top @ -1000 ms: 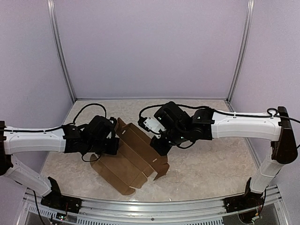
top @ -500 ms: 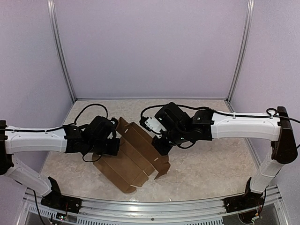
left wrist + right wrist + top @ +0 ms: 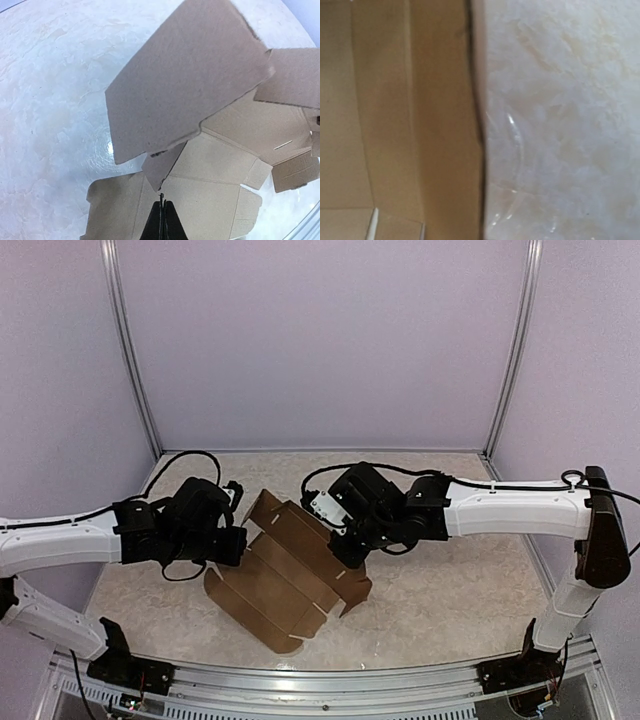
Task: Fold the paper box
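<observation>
We are seeing the paper box (image 3: 285, 580) lying unfolded on the counter (image 3: 450, 590), left jaws closed at a flap (image 3: 162, 165) — right jaws (also closed) at its edge.

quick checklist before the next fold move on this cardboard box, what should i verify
1. Left fingers shut: ok.
2. Left fingers pinching the box: cannot tell; their tips sit by a small tab.
3. Right fingers down at the box's right edge: ok from above; the wrist view shows only cardboard and table.
4. Box folded: not ok; it is mostly an open sheet.
5. Large flap lifted: ok.
6. Box lying on the table: ok.
</observation>
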